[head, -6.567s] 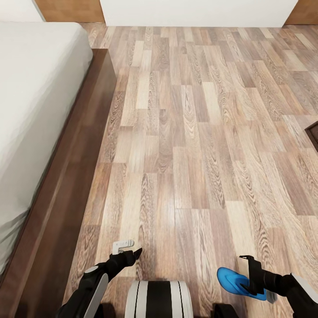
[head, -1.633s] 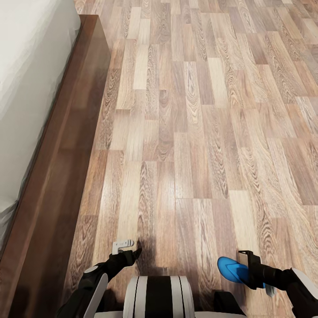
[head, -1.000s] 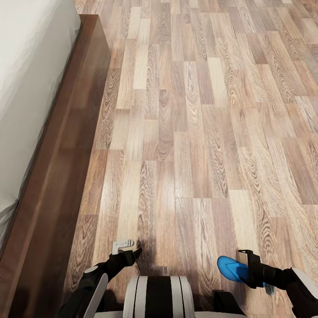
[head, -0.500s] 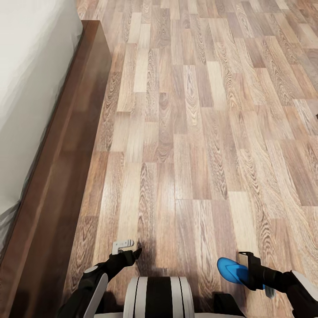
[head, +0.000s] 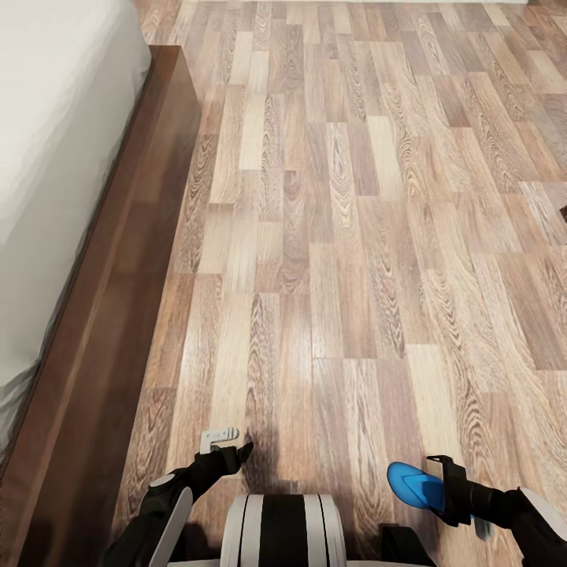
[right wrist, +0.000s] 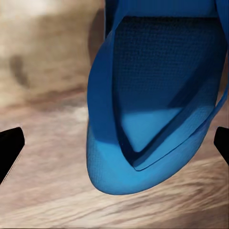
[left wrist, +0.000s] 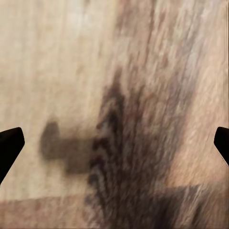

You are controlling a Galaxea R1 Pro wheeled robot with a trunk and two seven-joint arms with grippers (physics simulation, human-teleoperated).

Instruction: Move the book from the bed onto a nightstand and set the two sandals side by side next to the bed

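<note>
At far left in the head view, the bed shows its light grey mattress and dark brown wooden frame running beside the wood-plank floor. Low down, the left pincer hangs over the floor with nothing in it, its 2 fingertips wide apart in the left wrist view. At lower right, the right pincer is open over 1 bright blue sandal, lying on the floor, well apart from the bed.
</note>
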